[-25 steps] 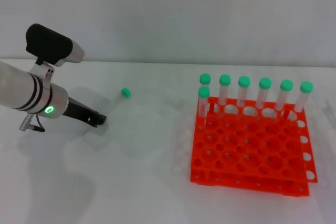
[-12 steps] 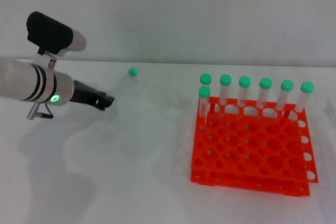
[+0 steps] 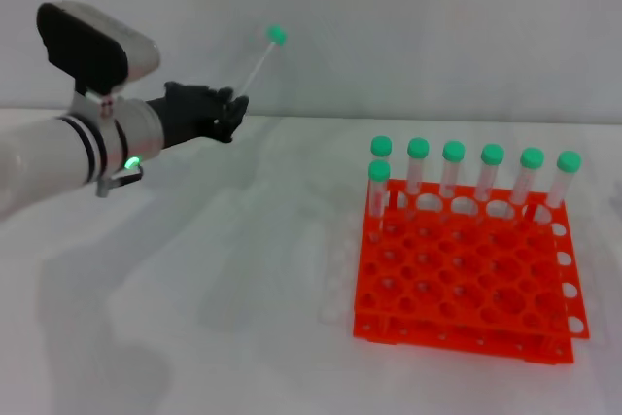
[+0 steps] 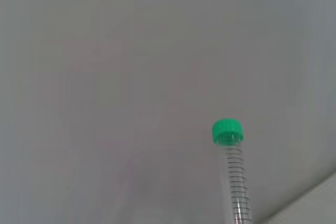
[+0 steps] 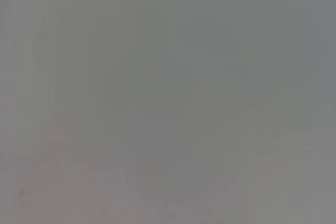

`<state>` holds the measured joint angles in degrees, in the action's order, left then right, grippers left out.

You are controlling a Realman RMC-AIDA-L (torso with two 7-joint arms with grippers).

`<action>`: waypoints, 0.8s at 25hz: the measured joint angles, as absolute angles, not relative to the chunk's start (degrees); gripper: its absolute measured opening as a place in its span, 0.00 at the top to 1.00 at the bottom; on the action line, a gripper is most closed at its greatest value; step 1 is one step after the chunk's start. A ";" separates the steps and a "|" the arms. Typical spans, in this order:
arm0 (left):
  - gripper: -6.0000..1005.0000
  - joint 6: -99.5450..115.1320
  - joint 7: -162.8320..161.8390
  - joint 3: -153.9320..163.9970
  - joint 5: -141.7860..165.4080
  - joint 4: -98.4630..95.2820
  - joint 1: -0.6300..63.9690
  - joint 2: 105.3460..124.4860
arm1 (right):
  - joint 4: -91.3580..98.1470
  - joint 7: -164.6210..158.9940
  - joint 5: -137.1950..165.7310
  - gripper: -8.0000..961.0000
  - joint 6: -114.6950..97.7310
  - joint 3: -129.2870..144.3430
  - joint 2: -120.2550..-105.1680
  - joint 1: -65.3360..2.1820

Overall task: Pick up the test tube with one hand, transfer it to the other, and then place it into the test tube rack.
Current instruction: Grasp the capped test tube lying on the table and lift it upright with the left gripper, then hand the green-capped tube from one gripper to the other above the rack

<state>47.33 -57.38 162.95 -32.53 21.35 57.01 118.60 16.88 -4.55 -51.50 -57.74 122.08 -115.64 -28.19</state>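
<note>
My left gripper (image 3: 233,107) is raised above the table's far left, shut on the lower end of the test tube (image 3: 259,62). The clear tube slants up and to the right, its green cap (image 3: 277,35) topmost against the grey wall. The left wrist view shows the same tube (image 4: 234,182) with its graduation marks and green cap. The orange test tube rack (image 3: 466,269) stands on the table at the right, well apart from the gripper. My right gripper is out of view in every picture.
Several green-capped tubes (image 3: 454,172) stand upright in the rack's far row, and one more (image 3: 377,187) stands just in front at its left end. The white table (image 3: 214,279) lies between arm and rack.
The left arm has swung up and to the right, lifting the test tube off the table. The tube now points up toward the wall instead of lying low.
</note>
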 joint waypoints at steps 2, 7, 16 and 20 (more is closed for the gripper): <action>0.80 48.85 -49.49 162.95 -38.96 18.43 55.63 119.02 | 16.62 -8.05 -51.27 0.10 -57.53 122.08 -115.38 -28.18; 0.80 56.67 -29.61 162.86 -51.99 8.44 51.20 119.07 | 16.15 -16.67 -50.02 0.10 -57.52 122.40 -114.59 -27.87; 0.80 67.76 -5.77 162.74 -63.35 -11.54 42.85 119.62 | 15.49 -46.90 -31.73 0.11 -60.24 122.28 -108.12 -27.73; 0.80 68.17 -5.57 162.79 -59.96 -16.40 40.77 120.12 | 13.21 -58.49 -20.18 0.11 -72.67 122.01 -105.18 -28.19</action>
